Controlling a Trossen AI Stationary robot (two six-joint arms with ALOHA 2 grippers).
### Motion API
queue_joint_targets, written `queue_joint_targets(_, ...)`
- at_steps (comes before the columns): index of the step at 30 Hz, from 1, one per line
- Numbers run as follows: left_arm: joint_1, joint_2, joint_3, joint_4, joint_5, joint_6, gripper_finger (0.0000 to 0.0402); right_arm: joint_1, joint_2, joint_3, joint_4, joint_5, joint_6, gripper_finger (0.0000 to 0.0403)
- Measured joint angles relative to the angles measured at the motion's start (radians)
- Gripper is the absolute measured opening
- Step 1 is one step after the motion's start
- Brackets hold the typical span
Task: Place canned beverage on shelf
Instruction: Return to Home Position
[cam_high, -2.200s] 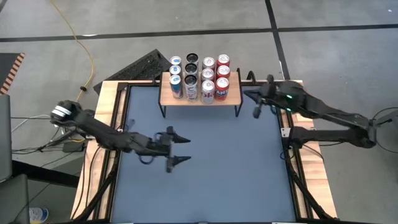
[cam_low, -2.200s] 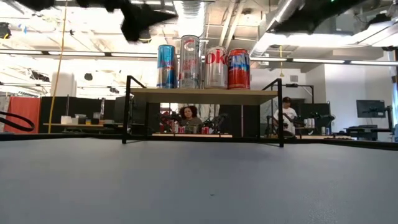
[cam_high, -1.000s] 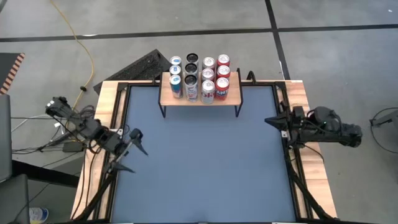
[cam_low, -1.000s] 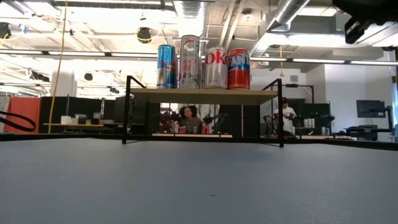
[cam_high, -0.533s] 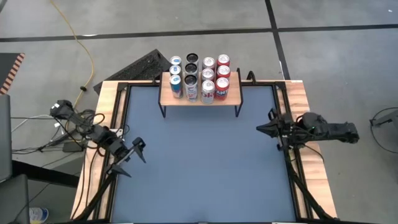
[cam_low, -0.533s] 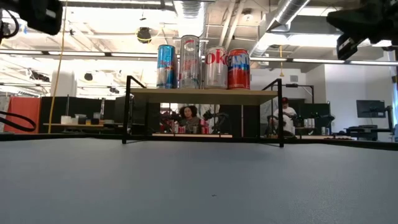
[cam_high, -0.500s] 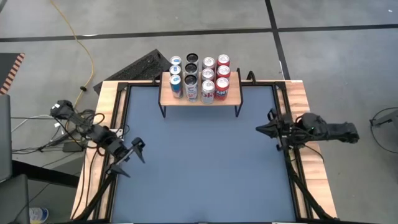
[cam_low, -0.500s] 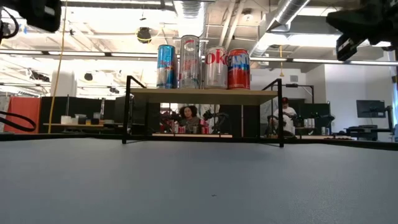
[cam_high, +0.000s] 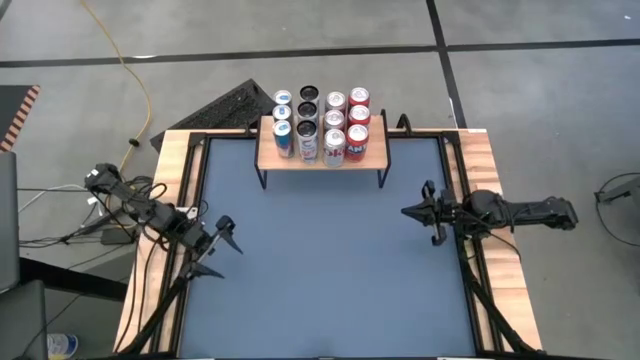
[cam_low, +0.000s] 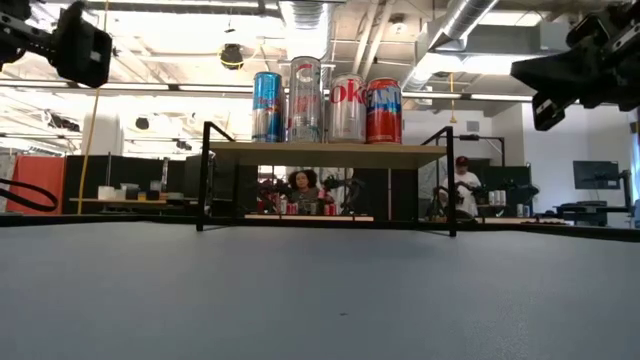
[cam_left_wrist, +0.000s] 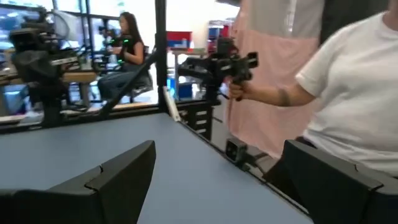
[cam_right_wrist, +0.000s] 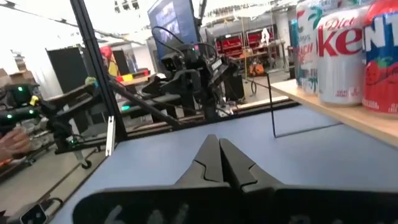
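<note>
The shelf (cam_high: 322, 152), a low wooden rack on thin black legs, stands at the middle of the table's far edge. Several cans (cam_high: 321, 124) stand upright on its top in rows. The low view shows the front row: a blue can (cam_low: 267, 106), a silver one, a Diet Coke (cam_low: 347, 108) and a red one (cam_low: 384, 111). My left gripper (cam_high: 218, 248) hovers open over the table's left edge, with nothing between its fingers (cam_left_wrist: 118, 180). My right gripper (cam_high: 405, 212) hovers shut over the right edge, pointing toward the table's left (cam_right_wrist: 219, 148). Neither holds a can.
The blue-grey table mat (cam_high: 330, 280) lies between the arms. A black keyboard-like object (cam_high: 225, 105) lies on the floor behind the shelf's left end. A person in a white shirt (cam_left_wrist: 354, 81) stands by the table; others sit in the room beyond (cam_low: 302, 190).
The right gripper has come down toward the table, the left one has moved toward the table's left, and both now show at the top corners of the low view. The right one has also moved away from the shelf. The cans and shelf have stayed put.
</note>
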Motion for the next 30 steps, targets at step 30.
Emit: queue_joint_targets(30, -0.005, -0.189, -0.002, -0.190, -0.056, 0.081, 0.0343, -0.003, 0.002, -0.002, -0.087, 0.025, 0.023, 0.0000)
